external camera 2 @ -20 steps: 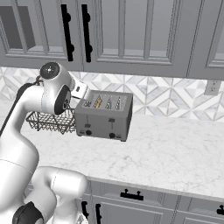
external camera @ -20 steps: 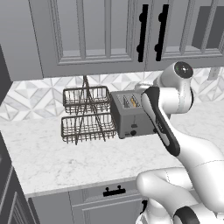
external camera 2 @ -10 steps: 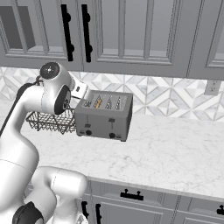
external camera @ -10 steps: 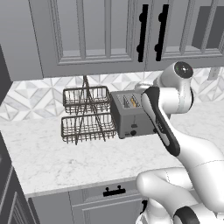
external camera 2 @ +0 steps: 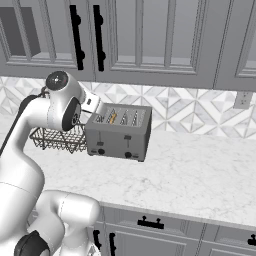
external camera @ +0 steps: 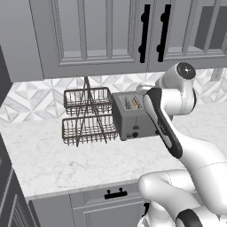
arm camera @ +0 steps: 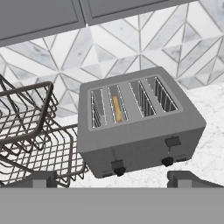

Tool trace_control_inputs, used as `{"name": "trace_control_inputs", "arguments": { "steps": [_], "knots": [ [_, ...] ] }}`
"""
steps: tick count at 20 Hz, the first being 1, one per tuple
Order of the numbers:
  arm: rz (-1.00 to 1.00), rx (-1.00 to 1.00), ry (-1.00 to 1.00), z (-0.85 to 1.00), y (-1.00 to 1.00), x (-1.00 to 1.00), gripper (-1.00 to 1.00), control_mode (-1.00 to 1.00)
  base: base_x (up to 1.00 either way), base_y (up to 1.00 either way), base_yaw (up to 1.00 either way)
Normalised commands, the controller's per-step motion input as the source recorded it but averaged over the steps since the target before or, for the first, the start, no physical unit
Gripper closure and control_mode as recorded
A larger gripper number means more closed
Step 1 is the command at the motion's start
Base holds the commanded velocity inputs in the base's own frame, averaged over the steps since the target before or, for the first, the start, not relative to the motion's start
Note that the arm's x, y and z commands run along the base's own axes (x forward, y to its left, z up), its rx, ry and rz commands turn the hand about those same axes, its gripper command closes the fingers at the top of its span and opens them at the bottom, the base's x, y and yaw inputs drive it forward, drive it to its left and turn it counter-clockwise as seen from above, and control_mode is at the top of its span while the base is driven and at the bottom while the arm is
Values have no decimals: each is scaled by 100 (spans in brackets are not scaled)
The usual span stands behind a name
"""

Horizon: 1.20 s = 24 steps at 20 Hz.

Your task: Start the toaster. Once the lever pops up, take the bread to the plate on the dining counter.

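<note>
- Grey brushed metal is forming the boxy body of the toaster (arm camera: pixel 140 127), which is sitting on the white marble-look counter (external camera: pixel 66 162) close to the tiled backsplash (arm camera: pixel 144 43); no brand mark, label or writing is legible on it.
- Its long axis is running along the wall, and its front, carrying two dark levers and two dark knobs, is facing out toward the robot.
- Four narrow slots are opening upward in the top panel, each lying front to back; the bread (arm camera: pixel 117 108) is standing on edge in the second slot from the left in the hand view, showing as a thin tan strip well below the rim.
- The two-tier wire basket rack (external camera: pixel 87 116) is standing just beside the toaster's left end, made of thin dark wire mesh; whether the two are touching cannot be told.
- The gripper (arm camera: pixel 111 178) is hovering in front of and above the toaster, its two dark fingertips (arm camera: pixel 37 178) spread wide apart and holding nothing.
- Grey panelled cabinets (external camera 2: pixel 145 40) with dark bar handles are hanging above the counter.
</note>
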Motion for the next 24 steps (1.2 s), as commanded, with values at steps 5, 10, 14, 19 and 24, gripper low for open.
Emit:
{"name": "trace_control_inputs", "arguments": {
  "steps": [5, 10, 14, 19, 24],
  "knots": [
    [0, 0, 0, 0, 0, 0, -100, -100, 0, 0, 0],
    [0, 0, 0, 0, 0, 0, -100, -100, 0, 0, 0],
    [0, 0, 0, 0, 0, 0, -100, -100, 0, 0, 0],
    [0, 0, 0, 0, 0, 0, -100, -100, 0, 0, 0],
    [0, 0, 0, 0, 0, 0, -100, -100, 0, 0, 0]
  ]
}}
